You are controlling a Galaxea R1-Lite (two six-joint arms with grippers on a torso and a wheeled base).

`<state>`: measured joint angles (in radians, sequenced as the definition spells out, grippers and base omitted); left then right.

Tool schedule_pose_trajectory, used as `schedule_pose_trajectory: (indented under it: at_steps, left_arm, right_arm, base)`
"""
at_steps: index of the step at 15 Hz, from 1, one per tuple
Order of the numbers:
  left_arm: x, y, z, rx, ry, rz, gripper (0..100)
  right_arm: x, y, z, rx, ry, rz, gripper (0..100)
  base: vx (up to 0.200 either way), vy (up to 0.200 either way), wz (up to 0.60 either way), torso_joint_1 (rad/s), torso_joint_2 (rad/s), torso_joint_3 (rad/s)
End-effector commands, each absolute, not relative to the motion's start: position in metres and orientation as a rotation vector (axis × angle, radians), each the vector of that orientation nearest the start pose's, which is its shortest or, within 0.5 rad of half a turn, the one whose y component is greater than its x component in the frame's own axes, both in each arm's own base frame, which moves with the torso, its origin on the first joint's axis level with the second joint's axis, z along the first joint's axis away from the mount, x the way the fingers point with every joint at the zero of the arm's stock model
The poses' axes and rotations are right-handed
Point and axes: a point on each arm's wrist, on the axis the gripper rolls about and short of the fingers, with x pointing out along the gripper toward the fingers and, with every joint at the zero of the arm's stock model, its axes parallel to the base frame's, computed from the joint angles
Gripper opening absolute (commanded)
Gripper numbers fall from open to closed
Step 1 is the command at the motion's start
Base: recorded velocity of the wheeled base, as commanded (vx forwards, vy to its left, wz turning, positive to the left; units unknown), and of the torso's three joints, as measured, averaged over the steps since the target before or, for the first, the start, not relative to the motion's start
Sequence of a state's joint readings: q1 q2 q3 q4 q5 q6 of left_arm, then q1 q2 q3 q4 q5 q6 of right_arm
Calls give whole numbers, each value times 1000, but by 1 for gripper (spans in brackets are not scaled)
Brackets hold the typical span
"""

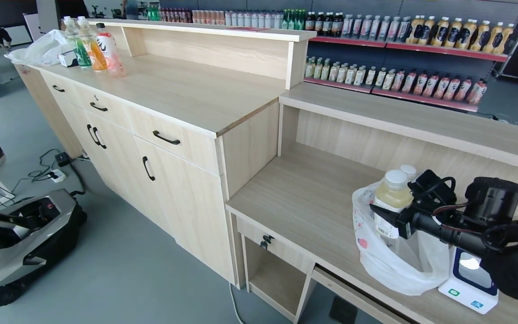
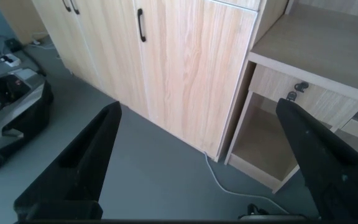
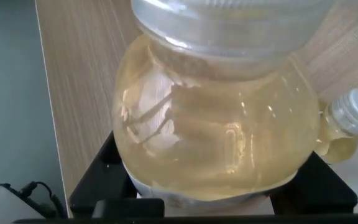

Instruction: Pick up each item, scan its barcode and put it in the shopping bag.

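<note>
The right jaws are pinching the juice bottle (image 1: 393,200) upright in the shopping bag (image 1: 389,270) mouth on the desk (image 1: 304,202) — lowering it straight, clear of the second bottle (image 1: 408,171), is looking wisest — while the left jaws are hanging spread.

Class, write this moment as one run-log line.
right gripper: shut on pale bottle, partly in shopping bag | second bottle: in bag | left gripper: open, above floor | scanner: beside bag

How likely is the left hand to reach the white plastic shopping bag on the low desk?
Probably not: the open left hand faces the wooden cabinet doors and grey floor, while the right hand holds a pale yellow bottle at the mouth of the white plastic shopping bag.
</note>
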<state>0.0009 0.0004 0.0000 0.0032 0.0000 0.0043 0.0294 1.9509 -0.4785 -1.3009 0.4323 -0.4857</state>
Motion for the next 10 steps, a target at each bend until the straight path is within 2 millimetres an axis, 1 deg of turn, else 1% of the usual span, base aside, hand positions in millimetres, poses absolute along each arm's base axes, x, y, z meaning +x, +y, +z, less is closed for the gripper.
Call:
schedule_pose_trajectory:
  at_steps: [1,3,4,9,10]
  left_arm:
    - [-23,0,75,5,3,2,100]
    - [-23,0,75,5,3,2,100]
    - [-23,0,75,5,3,2,100]
    - [-23,0,75,5,3,2,100]
    - [-23,0,75,5,3,2,100]
  right_arm:
    - [309,16,76,-432,100,491,0]
    - [312,15,68,-428,114,493,0]
    - [317,14,64,-426,109,487,0]
    - [325,13,53,-404,132,488,0]
    - [325,13,46,-393,156,492,0]
  base:
    - [0,0,0,0,0,0]
    - [0,0,0,0,0,0]
    - [0,0,0,0,0,0]
    - [0,0,0,0,0,0]
    - [0,0,0,0,0,0]
